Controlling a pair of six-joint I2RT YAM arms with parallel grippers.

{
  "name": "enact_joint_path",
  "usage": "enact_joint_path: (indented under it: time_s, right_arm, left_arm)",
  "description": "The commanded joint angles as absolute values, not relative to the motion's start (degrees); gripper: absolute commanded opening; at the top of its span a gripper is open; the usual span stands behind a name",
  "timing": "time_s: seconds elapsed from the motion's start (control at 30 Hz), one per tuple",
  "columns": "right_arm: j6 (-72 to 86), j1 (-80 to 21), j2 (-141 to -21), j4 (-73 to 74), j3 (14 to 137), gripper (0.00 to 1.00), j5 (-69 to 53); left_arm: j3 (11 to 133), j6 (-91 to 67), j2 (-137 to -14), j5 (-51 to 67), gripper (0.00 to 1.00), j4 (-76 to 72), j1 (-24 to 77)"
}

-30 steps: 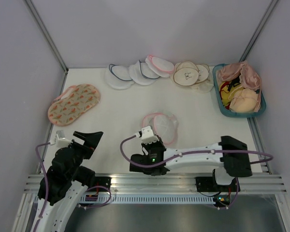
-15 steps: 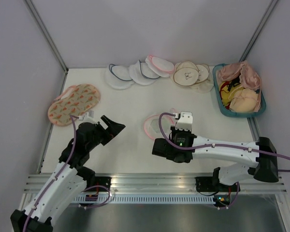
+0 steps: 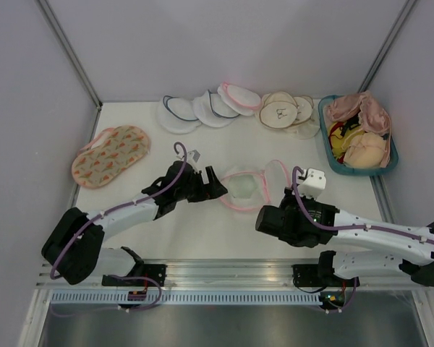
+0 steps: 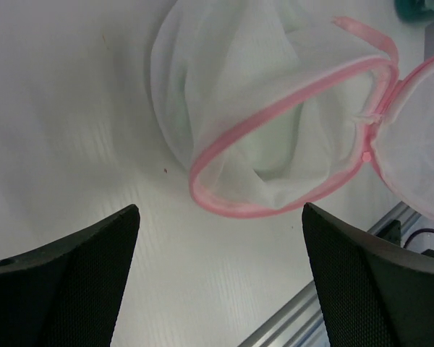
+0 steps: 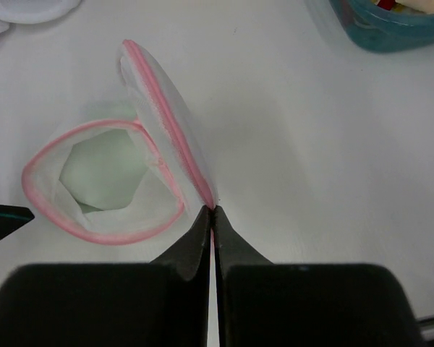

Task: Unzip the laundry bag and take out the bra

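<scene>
My right jaws are pinched tight on the pink trim of the laundry bag (image 3: 244, 186); my left jaws gape wide, empty, at its open mouth, bra (image 5: 101, 170) inside

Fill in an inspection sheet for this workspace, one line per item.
Surface: white table, no damage seen.
Job's things: laundry bag unzipped, lid flipped open; bra inside, not yet out.
Clutter: orange floral bag, blue-trimmed pouches, teal basket of peach bras.
Grippers: right gripper shut on the bag's pink trim; left gripper open, facing the opening.
Cables: purple cables along both arms.
Surroundings: pale walls, aluminium rail.
</scene>
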State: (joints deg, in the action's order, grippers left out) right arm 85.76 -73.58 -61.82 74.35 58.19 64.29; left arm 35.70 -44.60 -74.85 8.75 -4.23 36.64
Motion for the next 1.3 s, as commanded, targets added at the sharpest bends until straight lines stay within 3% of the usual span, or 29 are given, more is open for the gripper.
enact_joint_path:
  time_s: [0.0,0.37,0.43,0.47,0.53,0.57,0.6,0.87,1.1,1.27]
  right_arm:
    - [84.9,-73.3,-61.6,73.0,57.7,0.00,64.7]
    - [83.2,-73.2,-57.9,71.2,57.0,0.00,64.1]
    - [83.0,-73.3,-57.5,71.0,57.0,0.01,64.0]
    - [83.0,-73.3,-57.3,71.3,57.0,0.00,63.9]
    - [83.4,-73.1,-57.0,72.0,57.4,0.00,64.2]
    - [83.6,-73.0,-56.9,72.9,57.4,0.01,64.2]
    - [83.8,-73.0,-57.0,73.6,57.7,0.00,64.2]
    - [86.0,-66.0,-61.9,83.5,59.1,0.00,65.7]
    - [82.6,-56.9,-67.5,83.0,57.4,0.01,68.6]
    - [71.7,-53.4,-69.1,73.1,57.7,0.01,68.0]
  left_arm:
    - [38.8,-37.9,-78.1,3.0,0.96,-10.3,38.1]
    - [40.2,-33.7,-87.8,-8.9,0.83,-16.3,41.5]
    - [40.3,-33.9,-88.9,-9.1,0.67,-17.4,42.1]
    - [40.2,-34.3,-88.9,-9.2,0.48,-18.1,42.3]
    - [40.3,-34.5,-88.4,-10.1,0.29,-18.3,42.8]
    - [40.2,-34.6,-87.9,-10.4,0.10,-17.9,42.8]
    - [40.1,-34.8,-86.7,-11.4,0.02,-17.6,42.8]
    - [40.1,-33.9,-75.3,-12.6,0.02,-10.7,42.9]
    - [39.8,-33.8,-60.5,-11.5,0.02,4.6,42.9]
    - [39.9,-33.9,-55.0,-8.2,0.02,12.1,42.8]
